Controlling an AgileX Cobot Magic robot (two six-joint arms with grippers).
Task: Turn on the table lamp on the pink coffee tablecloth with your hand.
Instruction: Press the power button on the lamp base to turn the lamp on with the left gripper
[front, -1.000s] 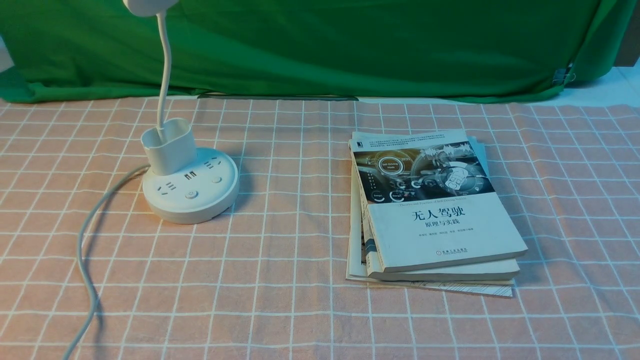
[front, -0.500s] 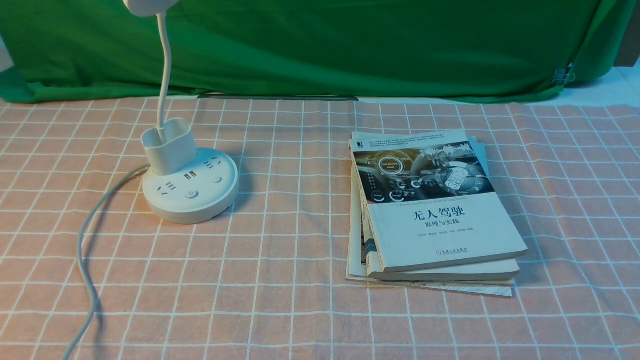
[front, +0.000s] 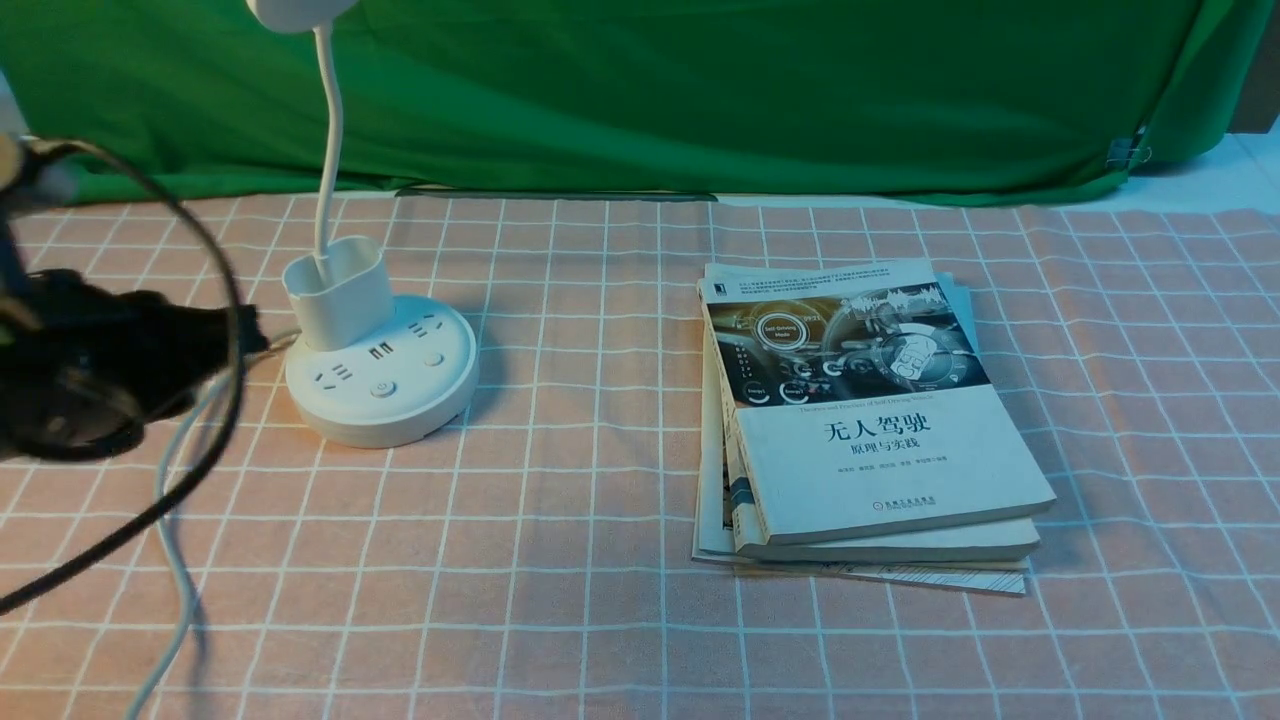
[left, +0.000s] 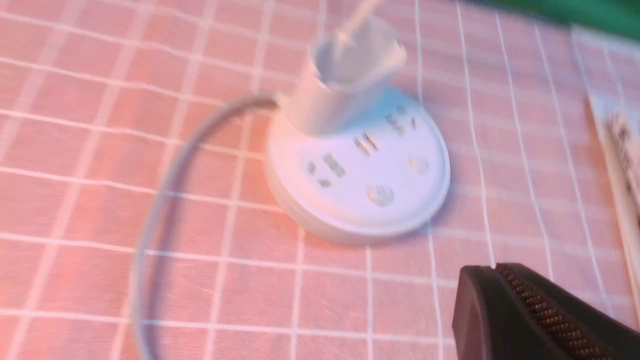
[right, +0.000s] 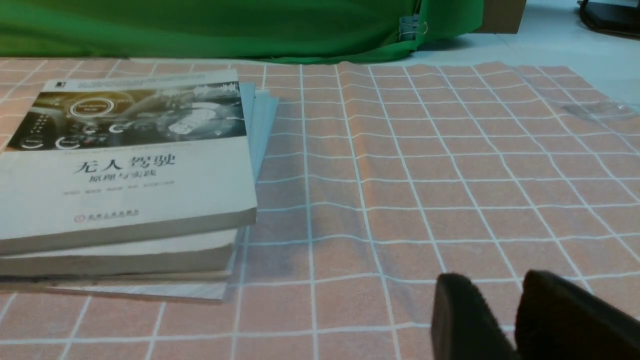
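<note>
The white table lamp (front: 380, 385) stands on the pink coffee tablecloth (front: 600, 450) at the left, its thin neck rising to a head cut off by the top edge. My hand, the black left gripper (front: 252, 335), hangs just left of the lamp's round base, apart from it. The left wrist view shows the base (left: 360, 185) with its round button (left: 380, 195) blurred, and the left gripper (left: 495, 267) shut with nothing in it. My right gripper (right: 505, 285) hovers low over bare cloth, its tips slightly apart and empty.
A stack of books (front: 860, 420) lies right of centre; the right wrist view shows the stack of books (right: 125, 170) too. The lamp's grey cord (front: 170, 500) trails toward the front left edge. A green backdrop cloth (front: 700, 90) closes the far side.
My left arm has come into the front view from the left edge and now reaches close to the lamp's base. Lamp and books have not moved.
</note>
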